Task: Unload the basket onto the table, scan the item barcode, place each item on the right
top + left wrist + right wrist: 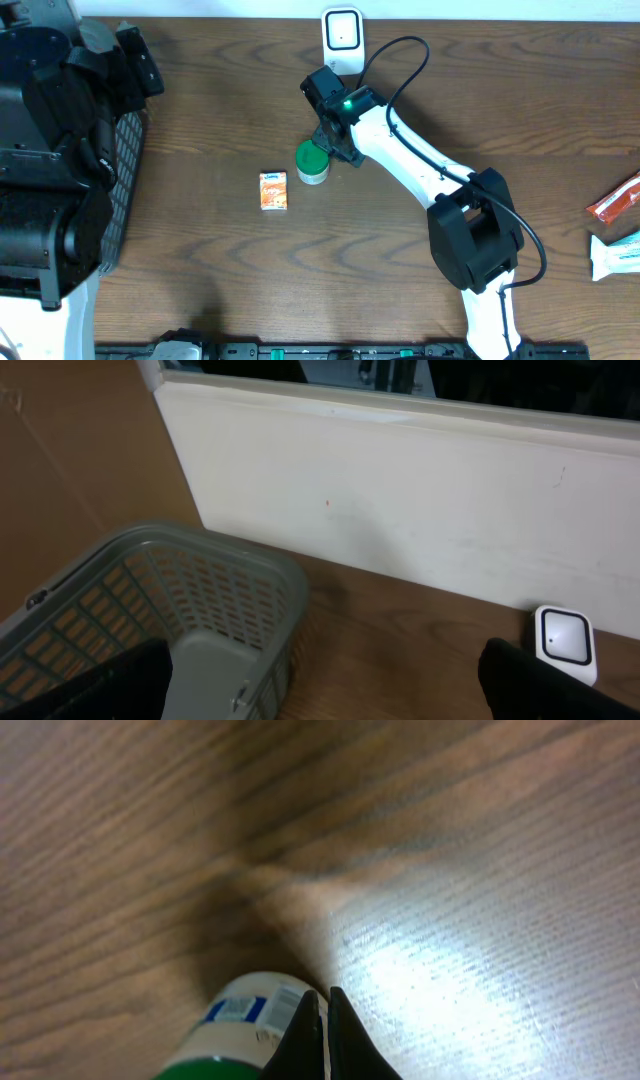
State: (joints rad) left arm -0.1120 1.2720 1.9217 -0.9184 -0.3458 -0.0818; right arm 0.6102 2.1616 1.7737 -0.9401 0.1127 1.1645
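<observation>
overall, the worktop (200, 280) runs open wood from the middle to its near edge. the far edge meets a pale wall, and a white scanner (342, 32) stands there. an orange packet (615, 198) and a white-and-teal tube (615, 255) lie at the right edge, well apart from the centre.

a grey basket (215, 585) sits at the left edge. the left arm covers most of it from overhead. the left wrist view shows only perforated wall and bare grey floor, so its contents cannot be judged in full.

the left hand (320, 670) is above the basket's corner with its fingers (90, 685) spread wide, gripping nothing.

the green-capped bottle (312, 162) stands near the worktop's centre, between the scanner and the near edge. it appears upright with its long axis roughly vertical and the cap uppermost; a slight lean cannot be ruled out. its white body carries a blue label panel in the right wrist view; no barcode can be made out.

the right hand (323, 1005) is closed tight, with nothing between its fingers, just beside the bottle; contact cannot be told.

a small orange box (273, 190) lies flat near the bottle, on its left.
</observation>
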